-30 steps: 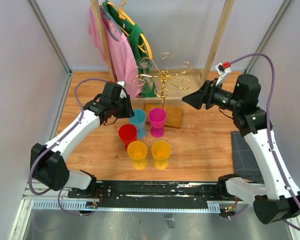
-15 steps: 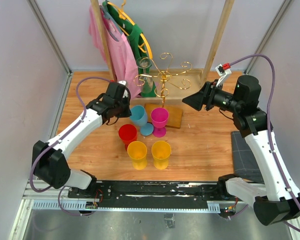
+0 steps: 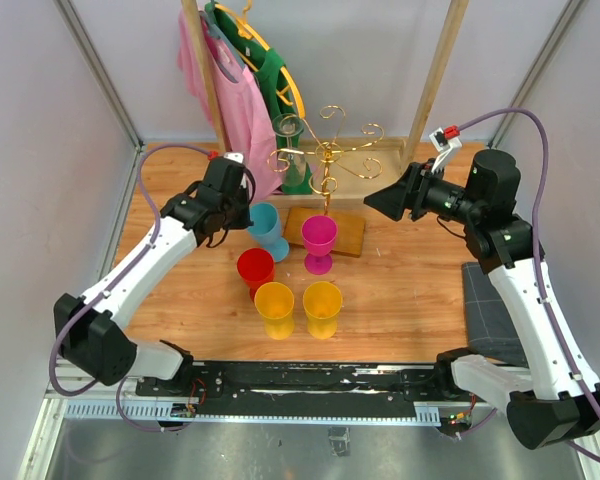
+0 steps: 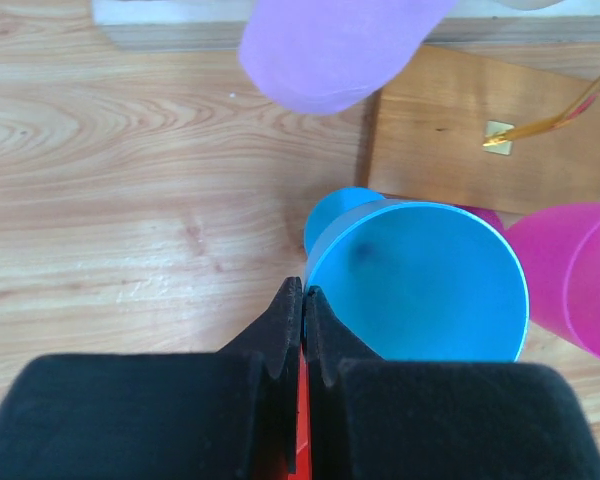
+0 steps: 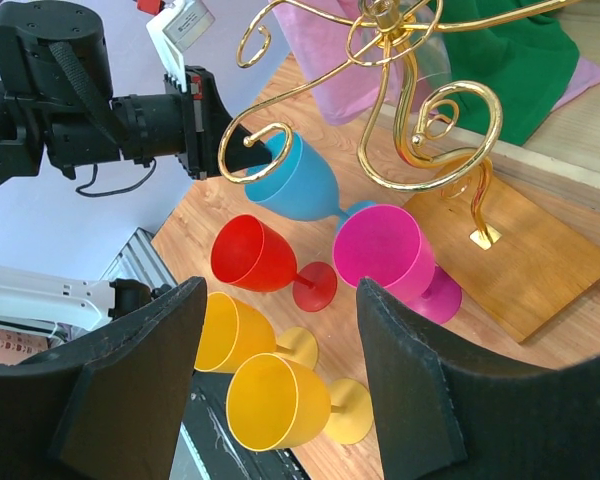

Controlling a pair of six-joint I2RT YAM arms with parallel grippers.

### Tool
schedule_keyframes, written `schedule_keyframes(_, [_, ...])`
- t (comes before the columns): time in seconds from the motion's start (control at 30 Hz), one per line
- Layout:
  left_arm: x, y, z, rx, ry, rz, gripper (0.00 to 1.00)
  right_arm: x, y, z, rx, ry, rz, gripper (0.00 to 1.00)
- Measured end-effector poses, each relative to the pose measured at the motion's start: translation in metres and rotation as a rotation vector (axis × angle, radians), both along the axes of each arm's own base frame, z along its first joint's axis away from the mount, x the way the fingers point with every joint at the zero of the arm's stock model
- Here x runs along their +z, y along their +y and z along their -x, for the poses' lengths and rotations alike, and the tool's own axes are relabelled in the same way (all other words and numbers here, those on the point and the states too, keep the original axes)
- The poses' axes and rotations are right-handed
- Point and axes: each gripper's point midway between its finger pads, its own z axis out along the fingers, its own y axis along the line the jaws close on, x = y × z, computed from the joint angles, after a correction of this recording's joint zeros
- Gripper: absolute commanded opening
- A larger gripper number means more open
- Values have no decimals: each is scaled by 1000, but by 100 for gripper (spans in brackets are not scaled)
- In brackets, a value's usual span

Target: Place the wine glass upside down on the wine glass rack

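My left gripper (image 3: pixel 242 207) is shut on the rim of the blue wine glass (image 3: pixel 264 224), which it holds tilted just left of the rack's wooden base (image 3: pixel 346 234). In the left wrist view the shut fingertips (image 4: pixel 302 296) pinch the rim of the blue glass (image 4: pixel 420 285), whose mouth faces the camera. The gold wine glass rack (image 3: pixel 327 150) stands behind the glasses, its curled arms bare; it also shows in the right wrist view (image 5: pixel 400 100). My right gripper (image 3: pixel 372 200) hovers open and empty to the right of the rack, and its own view shows it wide open (image 5: pixel 280 290).
A magenta glass (image 3: pixel 317 236), a red glass (image 3: pixel 255 267) and two yellow glasses (image 3: pixel 274 300) (image 3: pixel 322 300) stand upright in front of the rack. A clothes rail with a pink garment (image 3: pixel 225 95) and a green one (image 3: pixel 270 70) stands at the back. A dark mat (image 3: pixel 480 300) lies at right.
My left gripper has tilted the blue glass and carried it back and to the left, away from the red and magenta glasses. The right arm has hardly moved.
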Motion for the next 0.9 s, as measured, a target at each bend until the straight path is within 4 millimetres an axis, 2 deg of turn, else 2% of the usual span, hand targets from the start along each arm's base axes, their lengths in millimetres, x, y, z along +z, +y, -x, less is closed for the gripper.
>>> schedule_keyframes(0.2, [15, 25, 7, 67, -32, -80, 0, 1, 0, 0, 0, -1, -2, 63])
schedule_keyframes(0.3, [33, 40, 10, 118, -83, -105, 0, 1, 0, 0, 1, -1, -3, 63])
schedule_keyframes(0.47, [75, 70, 19, 243, -219, -120, 0, 1, 1, 1, 3, 4, -8, 63])
schedule_keyframes(0.6, [122, 94, 27, 355, -361, -99, 0, 2, 1, 2, 6, 10, -14, 63])
schedule_keyframes(0.7, [166, 107, 33, 424, -493, -34, 0, 3, 2, 2, 10, 10, -17, 63])
schedule_keyframes(0.9, [254, 121, 57, 471, -774, 181, 0, 8, 3, 4, 22, 1, -24, 64])
